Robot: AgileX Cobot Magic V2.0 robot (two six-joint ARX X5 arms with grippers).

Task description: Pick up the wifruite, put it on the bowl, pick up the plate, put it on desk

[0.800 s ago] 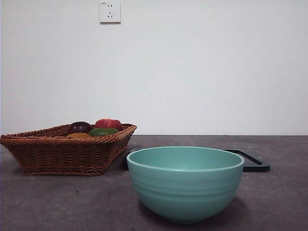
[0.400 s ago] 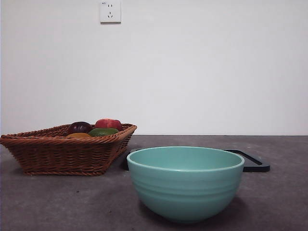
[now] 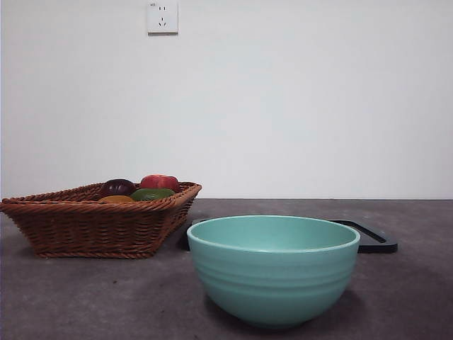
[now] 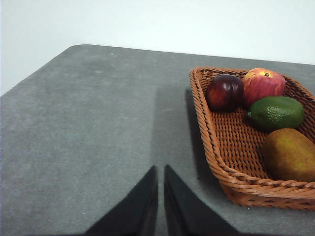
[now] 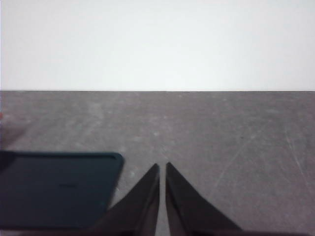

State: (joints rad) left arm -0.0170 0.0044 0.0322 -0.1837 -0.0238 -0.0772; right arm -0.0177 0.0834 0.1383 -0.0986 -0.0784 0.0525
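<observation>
The wifruite (image 4: pixel 290 155), a dull orange-brown oval, lies in a brown wicker basket (image 4: pixel 216 147) beside other fruit; in the front view only its top (image 3: pixel 115 200) shows over the basket rim. The mint-green bowl (image 3: pixel 272 273) stands near and central on the desk (image 3: pixel 71 297). Behind it lies a flat dark plate (image 3: pixel 375 241), also seen in the right wrist view (image 5: pixel 56 189). My left gripper (image 4: pixel 161 169) is shut and holds nothing, over bare desk beside the basket. Shut and without a load, my right gripper (image 5: pixel 162 167) hangs next to the plate's corner.
The basket (image 3: pixel 99 223) at the left also holds a dark purple fruit (image 4: pixel 225 92), a red fruit (image 4: pixel 263 84) and a green fruit (image 4: pixel 275 112). A wall with a socket (image 3: pixel 162 17) rises behind the desk. Neither arm shows in the front view.
</observation>
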